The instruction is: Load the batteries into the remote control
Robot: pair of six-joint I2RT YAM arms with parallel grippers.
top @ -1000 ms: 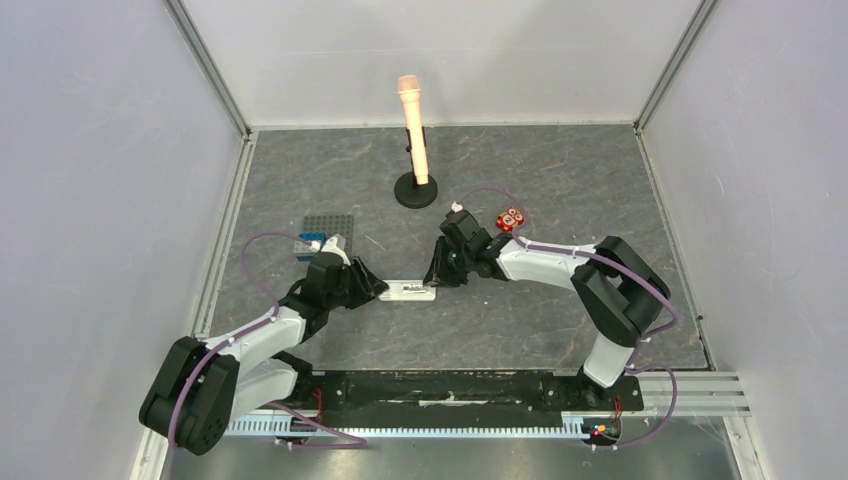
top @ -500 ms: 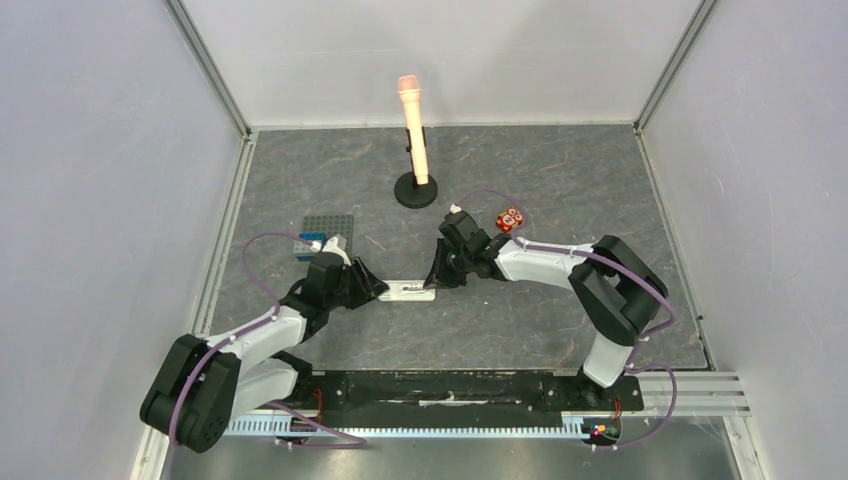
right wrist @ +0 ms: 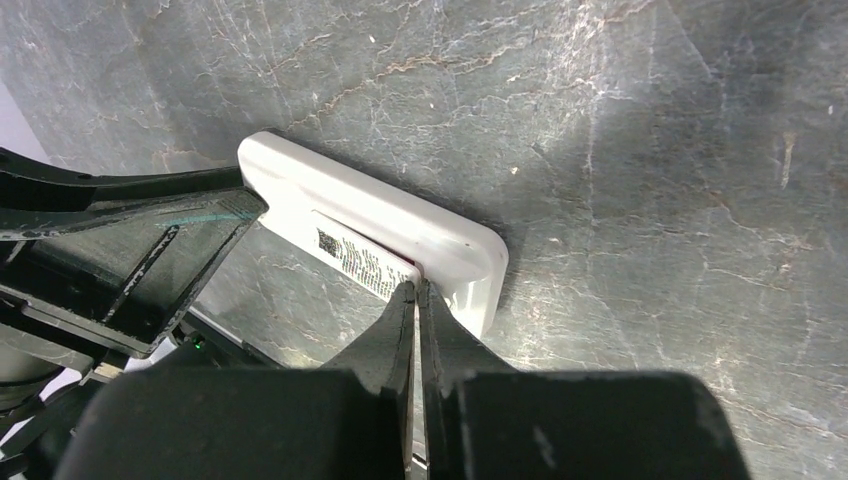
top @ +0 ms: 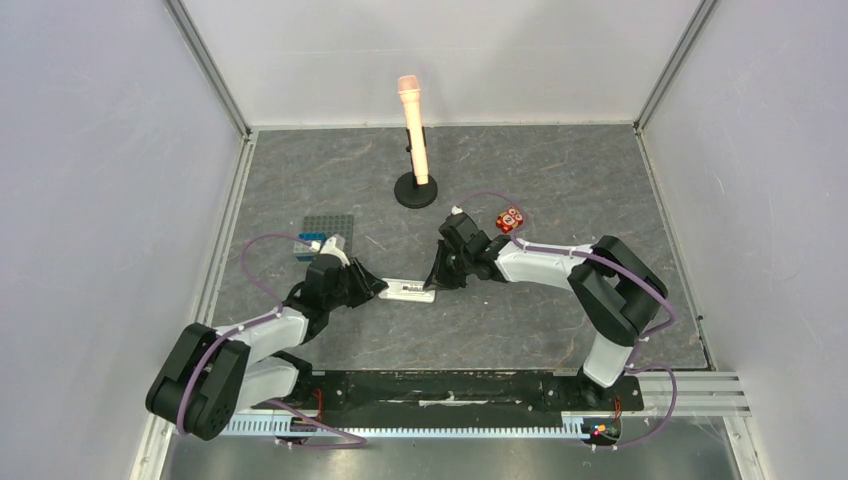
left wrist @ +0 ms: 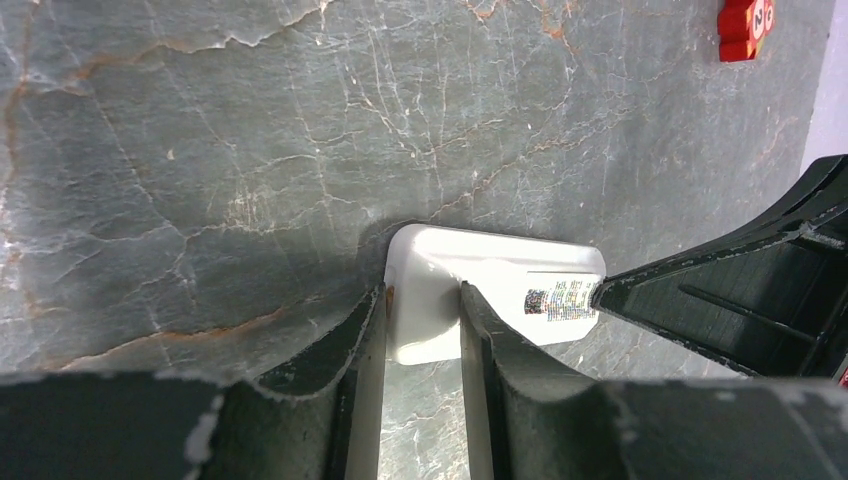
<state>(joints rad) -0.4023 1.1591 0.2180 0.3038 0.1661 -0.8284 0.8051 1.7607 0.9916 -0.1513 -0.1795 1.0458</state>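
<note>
Pressed-together fingers (right wrist: pixel 385 345) at remote control (right wrist: pixel 380 225)

Left fingers (left wrist: pixel 500 350), right fingers (right wrist: pixel 380 340) block remote control (top: pixel 410 290) ends; long sides open.

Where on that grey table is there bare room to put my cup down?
Bare table lies in the far right corner beyond the red block, in the far left corner between the microphone stand and the grey studded plate, and on the near side of the remote control. The middle is crowded: the left gripper and right gripper meet at the remote.
</note>
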